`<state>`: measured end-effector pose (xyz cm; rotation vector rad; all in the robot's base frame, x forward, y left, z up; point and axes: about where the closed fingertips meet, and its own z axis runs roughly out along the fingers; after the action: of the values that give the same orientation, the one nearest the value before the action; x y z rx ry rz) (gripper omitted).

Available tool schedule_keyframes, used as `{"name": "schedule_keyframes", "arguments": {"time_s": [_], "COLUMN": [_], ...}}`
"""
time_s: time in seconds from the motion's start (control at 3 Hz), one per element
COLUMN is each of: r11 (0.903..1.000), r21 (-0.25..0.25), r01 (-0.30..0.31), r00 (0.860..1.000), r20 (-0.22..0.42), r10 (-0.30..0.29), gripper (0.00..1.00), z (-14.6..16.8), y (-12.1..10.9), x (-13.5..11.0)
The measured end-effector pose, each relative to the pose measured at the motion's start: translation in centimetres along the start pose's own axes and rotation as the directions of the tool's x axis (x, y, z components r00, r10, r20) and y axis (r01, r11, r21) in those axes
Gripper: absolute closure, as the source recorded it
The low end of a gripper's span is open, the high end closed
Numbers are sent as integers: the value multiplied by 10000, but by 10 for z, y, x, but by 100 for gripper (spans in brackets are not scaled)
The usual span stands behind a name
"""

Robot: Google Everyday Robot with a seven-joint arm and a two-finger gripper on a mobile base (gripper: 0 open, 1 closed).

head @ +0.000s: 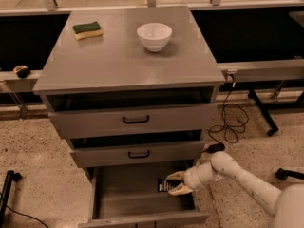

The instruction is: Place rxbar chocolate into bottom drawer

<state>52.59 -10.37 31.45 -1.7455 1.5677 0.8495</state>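
The rxbar chocolate (163,185), a small black wrapper with white lettering, sits between the fingertips of my gripper (169,184). The gripper reaches in from the right and holds the bar low inside the bottom drawer (123,194). That drawer is pulled out, with a plain grey interior. The bar is at the drawer's right side, just above the floor; I cannot tell whether it touches. The two upper drawers with black handles are slightly open above it.
A white bowl (154,35) and a green-and-yellow sponge (87,30) rest on the cabinet top (123,65). The middle drawer's front (137,154) is behind and above the gripper. Black cables (230,125) and a stand leg (261,113) lie on the floor at right.
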Motion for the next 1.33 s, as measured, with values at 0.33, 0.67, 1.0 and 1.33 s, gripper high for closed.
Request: {"name": "schedule_keyframes", "arguments": {"time_s": [0.33,0.67,1.0,1.33], "r11": [9980,9971,9977,9967], "r21": [-427,-324,-102,271], "r01": [-463,-684,-672,-766], "r00": [9989,9975,9969,9943], "r20": [-5,-186,-414,-724], "r10": [463,678,668,783], "gripper": [100,100,100,73], "z": [35,59,87,109], "y": [17,19,11,0], "x": [51,73,75,77]}}
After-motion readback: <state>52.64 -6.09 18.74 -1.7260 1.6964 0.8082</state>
